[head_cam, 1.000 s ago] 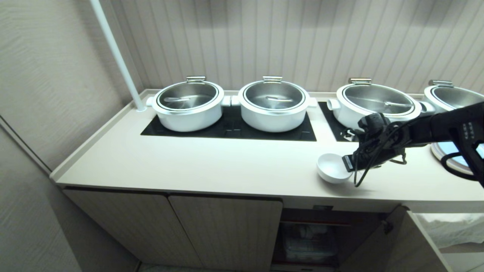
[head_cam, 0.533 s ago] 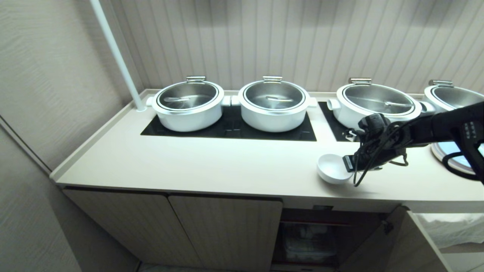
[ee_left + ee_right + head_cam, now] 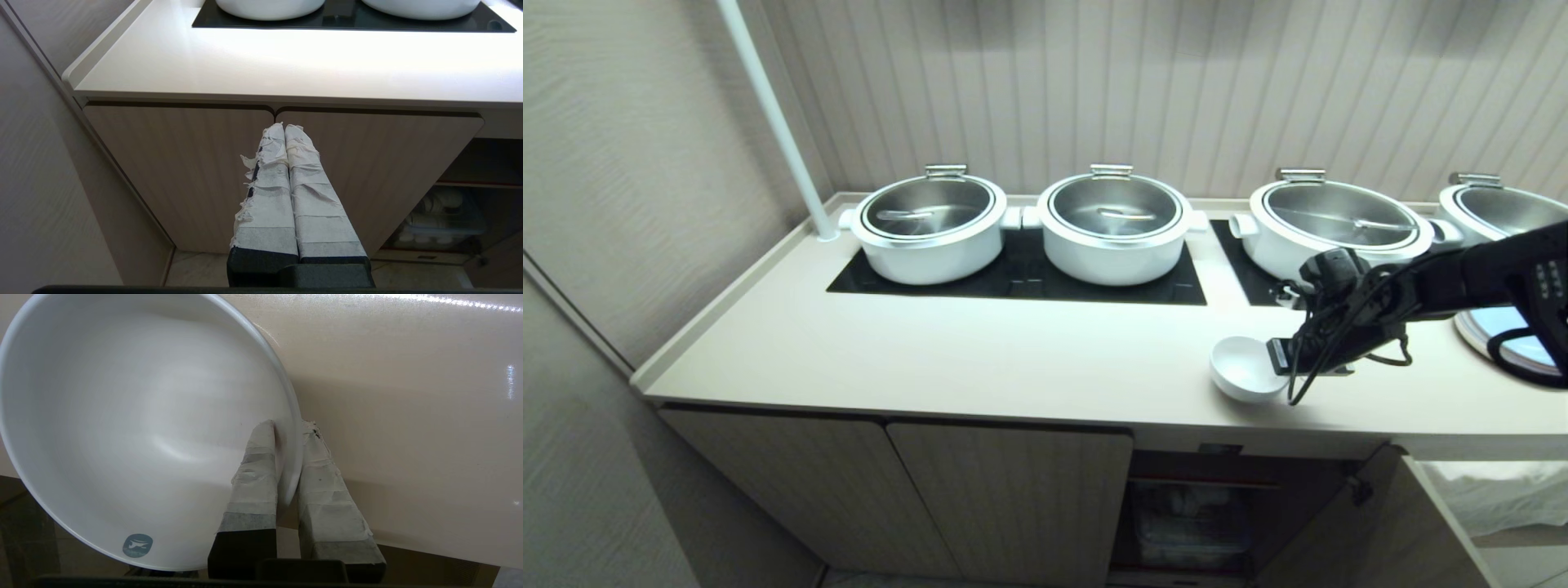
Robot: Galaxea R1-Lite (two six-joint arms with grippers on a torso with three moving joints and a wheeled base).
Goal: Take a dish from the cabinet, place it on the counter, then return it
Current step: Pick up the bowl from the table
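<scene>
Dish (image 3: 1245, 369) on counter (image 3: 1013, 359), rim pinched in right gripper (image 3: 1278, 357).

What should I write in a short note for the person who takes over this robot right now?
Right gripper: shut on the rim of the white bowl, one finger inside, one outside.
Left gripper: shut, empty, parked low in front of the closed cabinet doors.
The bowl is at the front edge of the counter, above the open cabinet compartment; it is resting on the counter.
Done: bowl taken out of the cabinet.
Left: return it to the cabinet.
</scene>
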